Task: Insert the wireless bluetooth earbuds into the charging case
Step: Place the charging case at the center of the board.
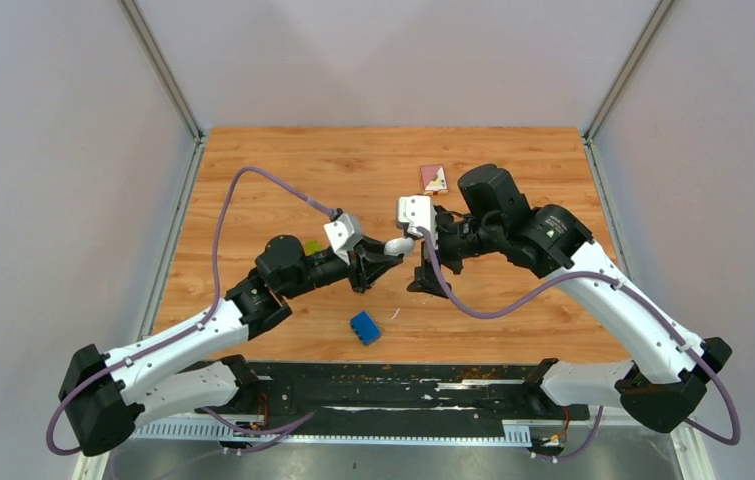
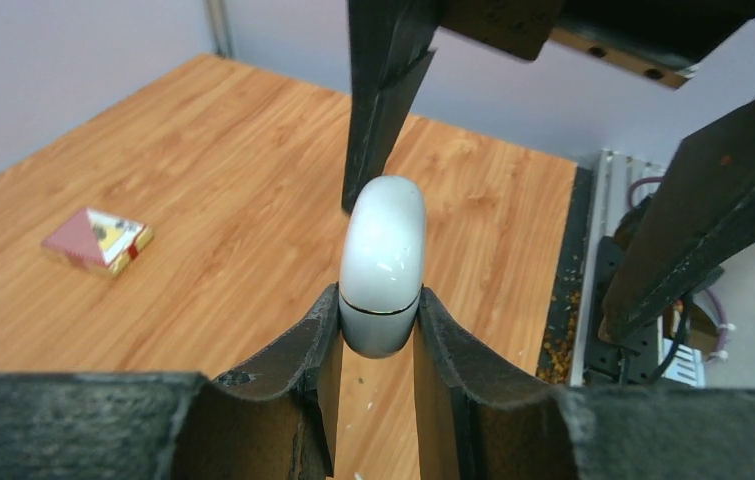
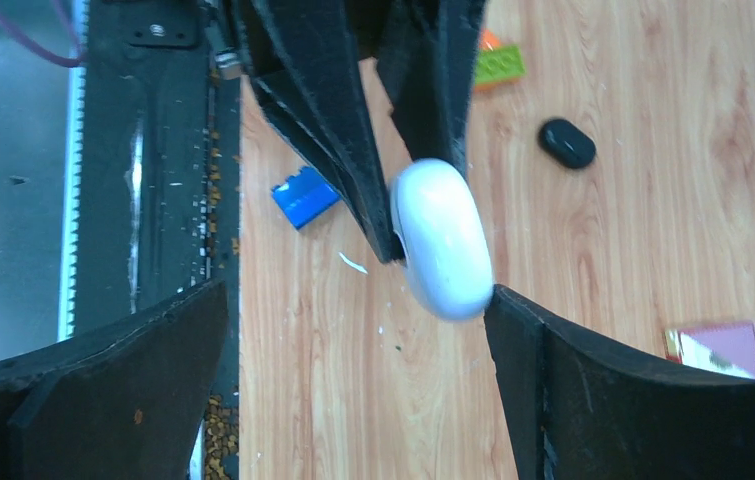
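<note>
left end effector [image 2: 378, 325] clamped on 1 white case [image 2: 383, 240], right end effector [image 3: 353, 290] spread wide, 1 blue blk [image 1: 364, 327]

Your left end effector [image 2: 378, 305] clamps the charging case [image 1: 400, 246] above the middle of the desk [image 1: 253, 170]. The case's free end sits just beside one spread finger of your right end effector [image 3: 358, 290]. A toy brick [image 1: 364, 327] lies nearer the bases. A flat packet [image 1: 434, 178] lies behind, toward the far edge. A second brick [image 1: 311, 246] sits just behind the left wrist.
</note>
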Motion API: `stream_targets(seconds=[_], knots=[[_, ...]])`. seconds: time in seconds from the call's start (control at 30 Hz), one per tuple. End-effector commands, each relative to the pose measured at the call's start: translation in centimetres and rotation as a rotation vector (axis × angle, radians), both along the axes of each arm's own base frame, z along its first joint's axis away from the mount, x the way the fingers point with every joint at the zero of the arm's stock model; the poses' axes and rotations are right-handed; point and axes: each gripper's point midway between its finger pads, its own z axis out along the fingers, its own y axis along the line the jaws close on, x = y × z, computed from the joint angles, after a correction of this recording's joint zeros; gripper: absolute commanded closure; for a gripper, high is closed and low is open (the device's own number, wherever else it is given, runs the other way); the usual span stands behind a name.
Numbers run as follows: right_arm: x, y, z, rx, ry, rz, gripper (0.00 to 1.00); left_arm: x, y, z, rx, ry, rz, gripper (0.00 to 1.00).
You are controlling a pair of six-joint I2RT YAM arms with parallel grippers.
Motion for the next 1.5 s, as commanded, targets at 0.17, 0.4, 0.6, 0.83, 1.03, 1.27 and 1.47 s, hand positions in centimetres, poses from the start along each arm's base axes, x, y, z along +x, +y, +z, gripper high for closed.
stream_targets(seconds=[0.17, 0.4, 0.6, 0.83, 1.03, 1.27, 1.47], knots=[[6.0, -4.7, -1.9, 0.030, 0.145, -0.346, 0.00, 4.7, 2.4, -4.5, 0.109, 0.248, 0.340, 0.95], [7.1, -7.1, -2.8, 0.062, 0.230, -0.445, 0.01, 8.0, 2.3, -9.4, 0.170, 0.453, 0.525, 0.92], [5.7, -7.6, -2.3, 0.081, 0.205, -0.433, 0.01, 10.3, -2.0, -13.7, 0.237, 0.588, 0.500, 0.85], [5.2, -8.5, -2.6, 0.064, 0.168, -0.448, 0.01, 11.8, -5.4, -18.4, 0.261, 0.695, 0.475, 0.69], [5.3, -8.9, -4.2, 0.037, 0.183, -0.455, 0.01, 12.2, -5.4, -19.9, 0.257, 0.755, 0.528, 0.59], [5.9, -8.5, -5.0, 0.041, 0.216, -0.453, 0.01, 12.2, -5.6, -21.1, 0.297, 0.809, 0.543, 0.53], [7.8, -8.2, -4.6, 0.016, 0.160, -0.413, 0.01, 12.2, -1.9, -17.3, 0.330, 0.710, 0.651, 0.51]])
